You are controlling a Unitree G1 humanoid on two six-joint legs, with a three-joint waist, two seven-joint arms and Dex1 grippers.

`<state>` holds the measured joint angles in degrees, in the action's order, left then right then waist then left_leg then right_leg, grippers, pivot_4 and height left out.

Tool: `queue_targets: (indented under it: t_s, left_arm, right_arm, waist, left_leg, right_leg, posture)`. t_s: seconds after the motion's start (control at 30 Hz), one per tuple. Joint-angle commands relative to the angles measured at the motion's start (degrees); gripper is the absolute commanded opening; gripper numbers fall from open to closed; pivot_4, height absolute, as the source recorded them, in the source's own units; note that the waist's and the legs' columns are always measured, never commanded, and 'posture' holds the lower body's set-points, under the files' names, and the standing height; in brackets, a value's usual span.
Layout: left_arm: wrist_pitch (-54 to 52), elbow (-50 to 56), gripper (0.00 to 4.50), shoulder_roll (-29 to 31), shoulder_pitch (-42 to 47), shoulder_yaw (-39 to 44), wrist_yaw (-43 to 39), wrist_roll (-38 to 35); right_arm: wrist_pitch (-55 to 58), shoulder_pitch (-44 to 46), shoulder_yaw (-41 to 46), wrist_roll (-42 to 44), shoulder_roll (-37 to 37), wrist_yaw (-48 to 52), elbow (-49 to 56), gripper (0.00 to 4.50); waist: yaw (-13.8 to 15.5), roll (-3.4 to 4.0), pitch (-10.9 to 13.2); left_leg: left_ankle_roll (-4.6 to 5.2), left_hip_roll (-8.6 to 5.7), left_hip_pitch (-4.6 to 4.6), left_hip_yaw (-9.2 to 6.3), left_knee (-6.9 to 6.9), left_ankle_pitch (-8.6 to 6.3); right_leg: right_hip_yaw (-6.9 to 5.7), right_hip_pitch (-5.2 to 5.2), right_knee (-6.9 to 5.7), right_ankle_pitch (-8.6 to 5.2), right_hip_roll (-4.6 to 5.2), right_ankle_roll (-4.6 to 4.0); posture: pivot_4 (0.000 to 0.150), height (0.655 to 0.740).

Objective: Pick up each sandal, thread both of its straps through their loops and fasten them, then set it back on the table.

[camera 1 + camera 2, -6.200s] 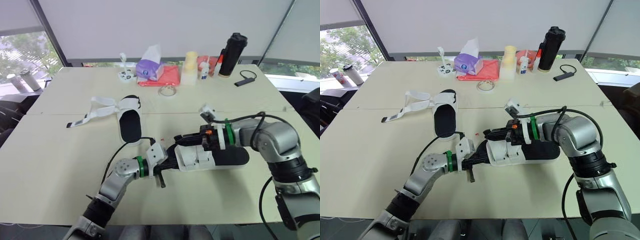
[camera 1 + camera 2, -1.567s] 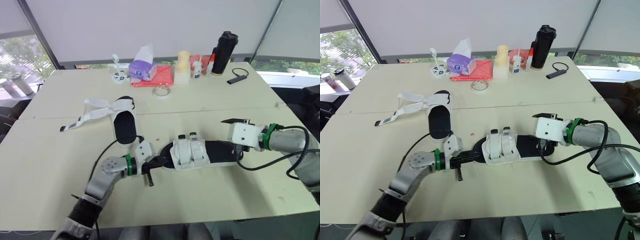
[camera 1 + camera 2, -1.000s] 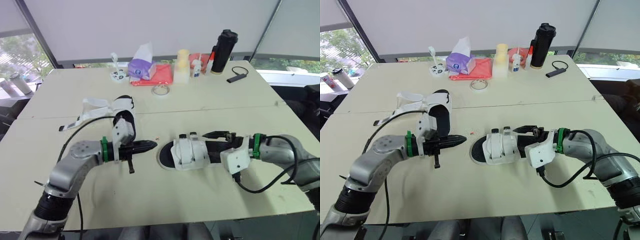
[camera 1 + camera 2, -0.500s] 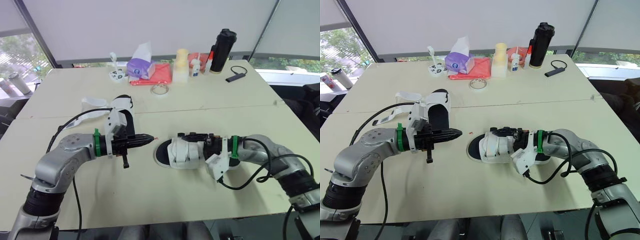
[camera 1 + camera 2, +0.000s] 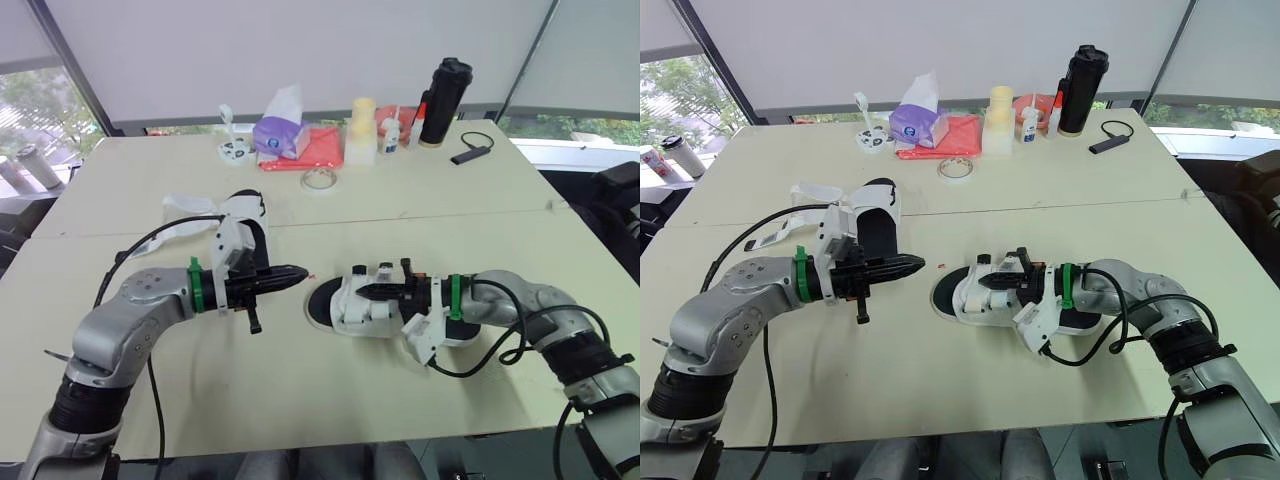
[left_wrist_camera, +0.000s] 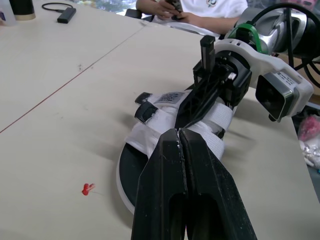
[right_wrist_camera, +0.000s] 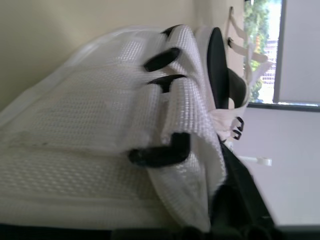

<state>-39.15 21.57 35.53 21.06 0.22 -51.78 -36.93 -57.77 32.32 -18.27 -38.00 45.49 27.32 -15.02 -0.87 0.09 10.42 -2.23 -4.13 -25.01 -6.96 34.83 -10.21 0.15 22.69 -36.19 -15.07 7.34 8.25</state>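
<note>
A black-soled sandal [image 5: 372,306] with two white mesh straps lies flat at the table's middle. My right gripper [image 5: 366,291] is closing on those straps, reaching in from the right. In the right wrist view the straps [image 7: 100,130] run through black loops [image 7: 157,155]. My left gripper [image 5: 300,271] is shut and empty, pointing at the sandal's toe from the left, a short gap away; its fingertips [image 6: 179,136] hang just short of the toe. A second sandal [image 5: 247,214] lies behind my left arm with its white straps [image 5: 190,215] loose and spread out.
Along the far edge stand a black bottle [image 5: 441,88], a yellow container [image 5: 360,130], a purple tissue box [image 5: 279,128] on a red cloth [image 5: 318,148], a tape roll [image 5: 319,180] and a black device [image 5: 469,156]. A person [image 6: 200,7] sits at the table's right side.
My left gripper moved away from the sandal's toe and drew back left. My right gripper swung round and slid left onto the straps. The sandal shifted slightly left.
</note>
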Motion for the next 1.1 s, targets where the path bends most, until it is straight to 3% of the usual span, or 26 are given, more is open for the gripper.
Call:
queue_targets:
  t_s: [0.03, 0.3, 0.67, 0.8, 1.1]
  left_arm:
    - [1.23, 2.25, 0.00, -0.11, 0.16, 0.50, 0.39, -0.33]
    - [1.68, 2.49, 0.00, -0.96, -0.16, 0.44, 1.66, -0.12]
    - [3.96, 2.28, 0.00, -2.39, -0.71, -1.14, 2.89, 1.78]
    - [4.04, 2.60, 0.00, -2.76, -0.99, -1.22, 3.52, 2.00]
    - [3.67, 3.92, 0.00, -3.39, -1.68, -1.39, 4.86, 2.06]
  right_arm:
    - [2.23, -0.36, 2.36, -0.05, 0.52, -2.11, 2.60, 0.04]
    - [25.62, 6.05, 7.87, -1.78, -2.91, -4.28, 0.47, 0.04]
    - [58.19, 20.79, 4.91, -8.02, -12.07, -13.91, -22.44, 0.04]
    - [66.28, 22.20, 3.94, -7.44, -15.70, -15.06, -26.70, 0.04]
    - [72.72, 23.92, 1.00, -6.88, -17.54, -18.31, -31.99, 0.04]
  waist:
    - [0.02, 0.00, 0.00]
    - [-0.17, 0.01, 0.01]
    - [-0.09, 0.01, 0.01]
    - [-0.33, 0.01, 0.01]
    - [-0.36, 0.03, 0.03]
  left_leg:
    - [0.00, 0.00, 0.00, 0.00, 0.00, 0.00]
    - [-0.01, 0.01, 0.00, 0.01, 0.02, 0.03]
    - [-0.04, 0.02, 0.01, 0.06, -0.06, 0.04]
    - [-0.06, 0.03, 0.01, 0.06, -0.14, 0.06]
    - [-0.08, 0.03, 0.01, 0.12, -0.20, 0.07]
  right_leg:
    - [0.00, 0.00, 0.00, 0.00, 0.00, 0.00]
    - [0.06, 0.02, -0.03, 0.02, -0.03, -0.04]
    - [0.11, 0.06, -0.04, 0.03, -0.07, -0.05]
    - [0.13, 0.12, -0.04, 0.11, -0.08, 0.09]
    - [0.20, 0.18, -0.05, 0.16, -0.10, 0.18]
  posture:
    - [0.150, 0.7400]
    - [0.150, 0.7400]
    - [0.150, 0.7400]
    - [0.150, 0.7400]
    - [0.150, 0.7400]
